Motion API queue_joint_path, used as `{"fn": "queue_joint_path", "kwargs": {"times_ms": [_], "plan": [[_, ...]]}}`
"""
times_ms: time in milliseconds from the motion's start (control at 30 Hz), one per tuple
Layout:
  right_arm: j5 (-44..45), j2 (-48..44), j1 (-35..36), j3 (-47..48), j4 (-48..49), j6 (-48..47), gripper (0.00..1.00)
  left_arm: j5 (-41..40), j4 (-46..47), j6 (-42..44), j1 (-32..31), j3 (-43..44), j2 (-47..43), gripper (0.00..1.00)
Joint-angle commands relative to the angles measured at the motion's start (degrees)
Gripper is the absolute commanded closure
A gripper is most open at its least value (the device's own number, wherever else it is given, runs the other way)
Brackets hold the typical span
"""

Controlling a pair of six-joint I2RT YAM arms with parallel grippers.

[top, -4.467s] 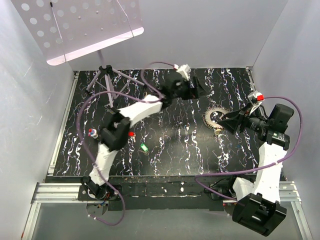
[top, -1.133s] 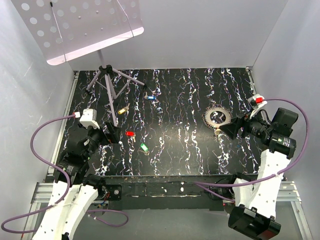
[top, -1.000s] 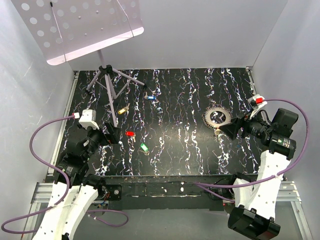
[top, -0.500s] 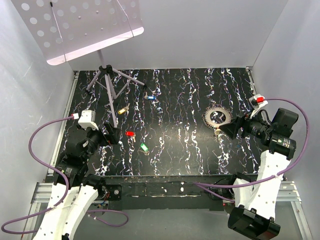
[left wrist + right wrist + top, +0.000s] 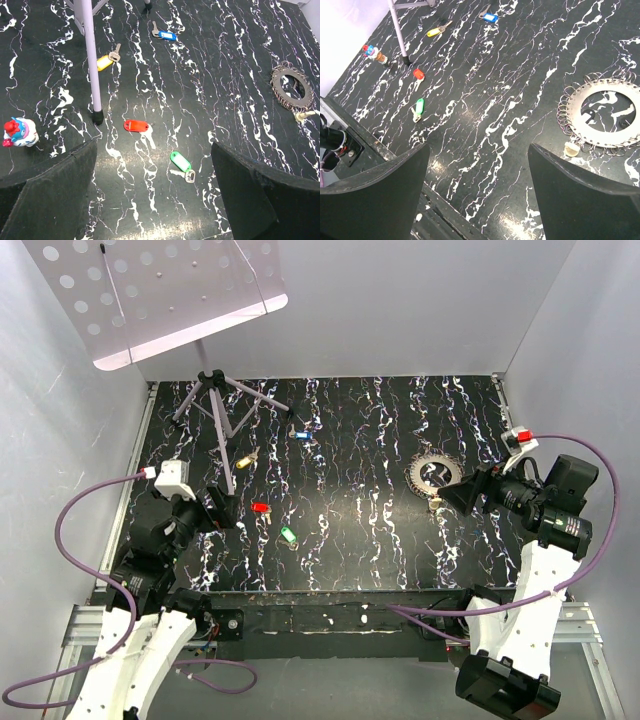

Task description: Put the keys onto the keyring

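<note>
Both arms hung empty-handed with jaws spread wide. The left gripper [image 5: 224, 509] sat over the near-left part of the black marbled table [image 5: 370, 540], and the right gripper [image 5: 447, 498] just beside the toothed keyring [image 5: 436, 476], which lay flat at the right. The red key [image 5: 261, 508] and green key [image 5: 288, 535] lay near the left gripper. The yellow key [image 5: 243, 460] was beside a tripod leg [image 5: 223, 440], and the blue key [image 5: 304, 435] farther back. All four lay well apart from the keyring.
</note>
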Motion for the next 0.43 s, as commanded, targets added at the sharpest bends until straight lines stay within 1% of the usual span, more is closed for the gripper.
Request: {"fn": "queue_joint_path", "kwargs": {"times_ms": [0,400], "plan": [[-2.0,-0.5,-0.3,0.2,3.0,1.7,0.11,-1.5,-1.0,0.7,0.3,2.1,-1.0,0.02],[-2.2,-0.5,-0.3,-0.6,6.8,5.3,0.11,-1.3,-1.1,1.0,0.3,2.5,-1.1,0.02]]}}
